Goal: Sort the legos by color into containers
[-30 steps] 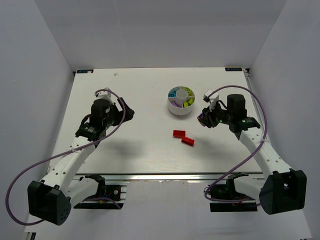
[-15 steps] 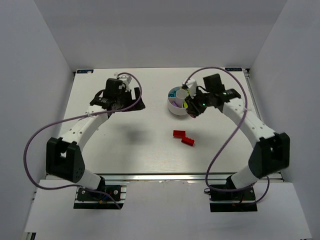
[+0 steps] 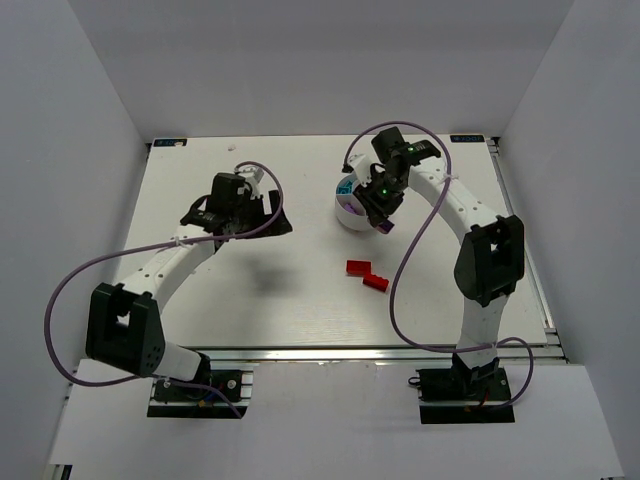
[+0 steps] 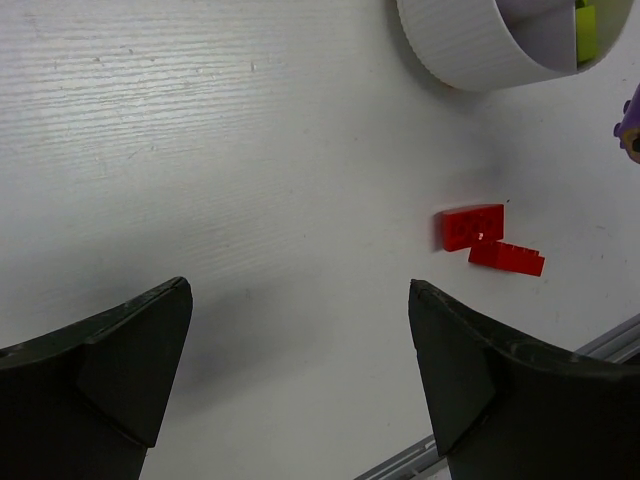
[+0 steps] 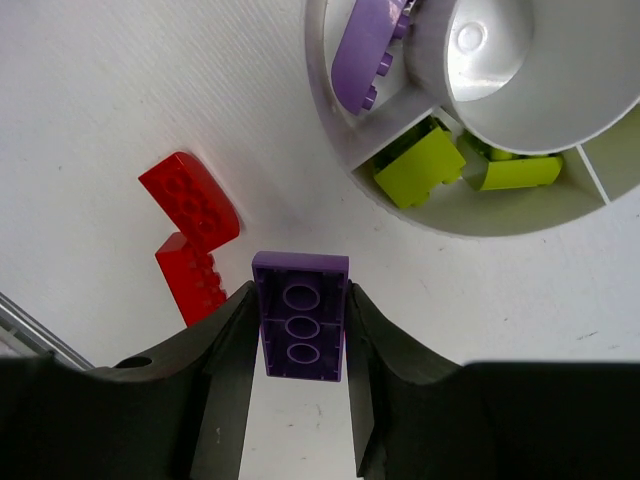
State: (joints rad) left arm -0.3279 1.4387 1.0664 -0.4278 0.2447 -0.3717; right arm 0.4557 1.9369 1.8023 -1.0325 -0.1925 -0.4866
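My right gripper [image 5: 300, 300] is shut on a purple lego [image 5: 300, 315], held underside up above the table beside the white dish [image 5: 322, 110]. One of the dish's containers holds a purple lego [image 5: 365, 45], and the adjoining one holds lime legos [image 5: 415, 165]. Two red legos [image 5: 190, 200] lie touching on the table to the left. From above, the right gripper [image 3: 385, 222] hangs at the dish's [image 3: 345, 210] near right rim, and the arm hides most of the dish. My left gripper [image 4: 298, 300] is open and empty over bare table, well away from the red legos [image 4: 473, 226].
The red legos [image 3: 366, 274] lie in front of the dish, towards the table's near edge. The left gripper [image 3: 275, 218] hovers left of the dish. A metal rail [image 3: 350, 352] runs along the near edge. White walls close in the back and sides.
The right arm has swung from the dish's right side to its near right rim, still carrying the purple lego. The left arm has come lower over the table.
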